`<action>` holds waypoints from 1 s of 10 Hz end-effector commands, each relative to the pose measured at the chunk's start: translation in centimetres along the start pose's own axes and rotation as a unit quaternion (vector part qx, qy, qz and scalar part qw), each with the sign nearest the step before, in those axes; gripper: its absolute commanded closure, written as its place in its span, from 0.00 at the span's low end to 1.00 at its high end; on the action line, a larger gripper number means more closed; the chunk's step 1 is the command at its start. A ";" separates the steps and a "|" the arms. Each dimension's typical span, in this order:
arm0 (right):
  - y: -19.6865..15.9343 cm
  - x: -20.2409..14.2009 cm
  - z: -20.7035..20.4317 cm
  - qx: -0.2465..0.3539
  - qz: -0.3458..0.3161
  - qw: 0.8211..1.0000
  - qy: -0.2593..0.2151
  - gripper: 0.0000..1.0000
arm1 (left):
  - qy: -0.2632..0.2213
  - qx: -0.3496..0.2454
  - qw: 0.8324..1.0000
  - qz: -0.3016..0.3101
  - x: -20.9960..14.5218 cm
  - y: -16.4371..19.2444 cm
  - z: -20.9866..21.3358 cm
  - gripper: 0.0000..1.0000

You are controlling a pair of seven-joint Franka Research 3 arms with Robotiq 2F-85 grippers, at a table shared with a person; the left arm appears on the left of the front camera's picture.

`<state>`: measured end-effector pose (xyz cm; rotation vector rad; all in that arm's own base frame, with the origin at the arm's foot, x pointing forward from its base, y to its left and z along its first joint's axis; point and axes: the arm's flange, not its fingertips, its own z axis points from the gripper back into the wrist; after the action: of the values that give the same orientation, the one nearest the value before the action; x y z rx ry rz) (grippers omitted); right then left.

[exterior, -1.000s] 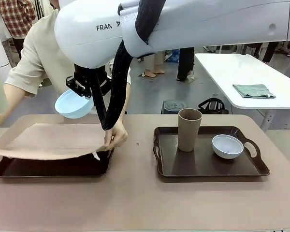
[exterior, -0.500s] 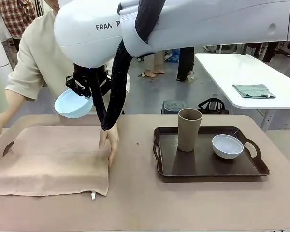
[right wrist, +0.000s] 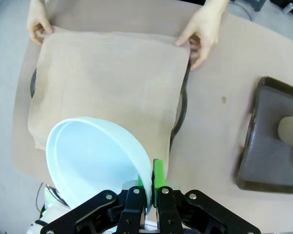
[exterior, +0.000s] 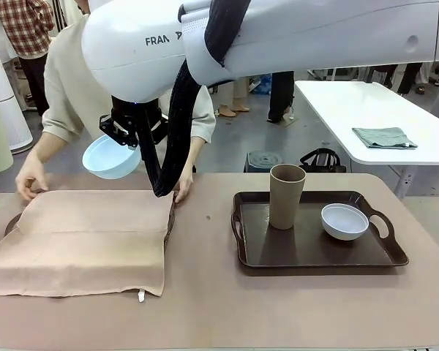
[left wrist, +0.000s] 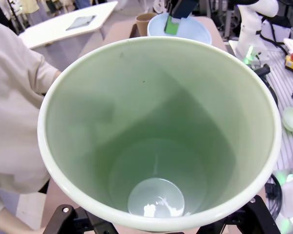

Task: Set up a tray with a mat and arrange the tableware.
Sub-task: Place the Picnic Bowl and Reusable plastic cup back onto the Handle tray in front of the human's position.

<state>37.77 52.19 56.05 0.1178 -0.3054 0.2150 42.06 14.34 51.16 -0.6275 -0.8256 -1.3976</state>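
grey-green cloth (exterior: 384, 137) on white table (exterior: 336, 110), blk bag (exterior: 322, 159)

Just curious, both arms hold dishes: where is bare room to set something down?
The mat is bare except its far corners, held by the person's hands. The table is free between the trays and along its near edge. The right tray is crowded by the tan cup and white bowl.

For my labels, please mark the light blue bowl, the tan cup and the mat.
light blue bowl (exterior: 111, 159), front view, its middle.
tan cup (exterior: 286, 197), front view, its side wall.
mat (exterior: 88, 241), front view, its flat middle.
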 end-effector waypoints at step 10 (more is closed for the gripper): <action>0.1 0.1 0.0 -0.005 0.003 1.000 0.000 1.00 | -0.002 0.004 1.000 -0.003 0.2 0.2 0.1 1.00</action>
<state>37.77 52.19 56.05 0.1178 -0.3053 0.2150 42.06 14.34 51.16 -0.6275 -0.8256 -1.3975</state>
